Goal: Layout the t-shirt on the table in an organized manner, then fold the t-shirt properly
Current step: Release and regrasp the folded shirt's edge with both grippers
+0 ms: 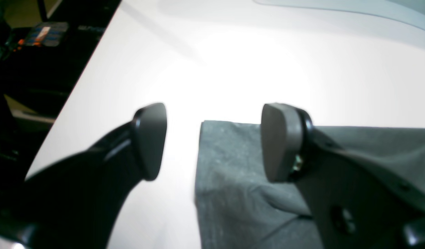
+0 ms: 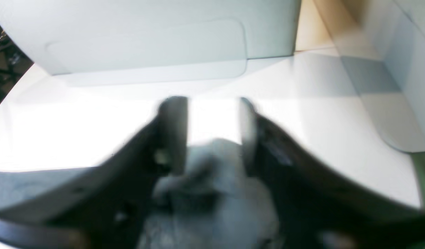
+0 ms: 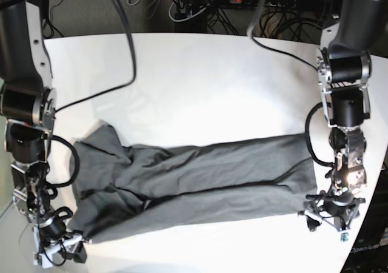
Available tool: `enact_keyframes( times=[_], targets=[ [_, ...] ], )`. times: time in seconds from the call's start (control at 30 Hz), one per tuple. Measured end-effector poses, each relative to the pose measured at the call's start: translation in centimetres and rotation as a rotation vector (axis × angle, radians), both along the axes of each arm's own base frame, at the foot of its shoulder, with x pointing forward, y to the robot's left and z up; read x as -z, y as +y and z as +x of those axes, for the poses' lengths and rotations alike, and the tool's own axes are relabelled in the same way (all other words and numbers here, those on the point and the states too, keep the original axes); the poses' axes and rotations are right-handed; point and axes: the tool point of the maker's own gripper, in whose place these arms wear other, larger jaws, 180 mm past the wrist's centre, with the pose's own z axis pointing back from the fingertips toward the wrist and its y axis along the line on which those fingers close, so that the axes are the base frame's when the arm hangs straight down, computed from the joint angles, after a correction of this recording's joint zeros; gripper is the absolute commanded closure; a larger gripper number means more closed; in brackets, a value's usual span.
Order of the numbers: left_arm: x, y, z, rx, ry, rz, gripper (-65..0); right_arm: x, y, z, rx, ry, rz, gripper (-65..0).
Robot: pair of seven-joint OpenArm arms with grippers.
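Now lying below the parted fingers of left gripper (image 1: 214, 141) and right gripper (image 2: 214, 133), both released: dark charcoal-grey cloth t-shirt (image 3: 194, 179) corners.

Beyond the bright-lit surface, tangled black cables (image 3: 200, 9) and a power strip (image 3: 267, 0) cover the floor.

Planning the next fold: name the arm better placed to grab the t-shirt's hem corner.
Left. The left gripper, open, hangs beside the t-shirt hem corner; the right gripper sits at the opposite, sleeve end.
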Motion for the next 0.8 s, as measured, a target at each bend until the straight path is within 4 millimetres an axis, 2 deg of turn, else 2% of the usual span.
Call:
enact_keyframes(
  times=[0.13, 0.23, 0.33, 0.43, 0.5, 0.57, 0.67, 0.73, 0.8],
  targets=[
    [0.9, -0.3, -0.8, 0.009, 0.025, 0.002, -41.7, 1.2, 0.2, -0.4, -0.015, 0.054, -0.011, -41.0],
    [2.5, -1.1, -3.3, 0.032, 0.085, 0.028, -41.7, 2.3, 0.2, -0.9, -0.02, 0.086, -0.011, -42.3],
    [3.5, -2.4, -6.6, 0.064, 0.129, 0.058, -41.7, 4.6, 0.4, -2.5, -0.038, 0.137, -0.04, -42.3],
    [3.8, -4.3, -9.8, 0.09, 0.129, 0.053, -41.7, 8.1, 0.7, -5.9, -0.064, 0.199, -0.111, -42.3],
    [4.5, -4.4, -12.2, 0.069, 0.13, 0.01, -41.8, 10.0, 1.1, -9.1, -0.1, 0.221, -0.169, -42.3],
    [6.0, -2.9, -14.9, -0.006, 0.16, -0.022, -41.9, 10.3, 1.4, -11.7, -0.114, 0.2, -0.22, -42.4],
    [8.1, -1.4, -18.4, -0.079, 0.22, -0.041, -41.9, 9.9, 3.1, -14.7, -0.168, 0.158, -0.262, -42.4],
    [8.3, -1.2, -19.2, -0.084, 0.218, -0.045, -42.0, 9.9, 4.1, -16.5, -0.191, 0.14, -0.257, -42.4],
    [8.3, -0.7, -19.5, -0.098, 0.21, -0.053, -42.0, 10.4, 3.9, -18.0, -0.173, 0.142, -0.236, -42.5]
  ],
)
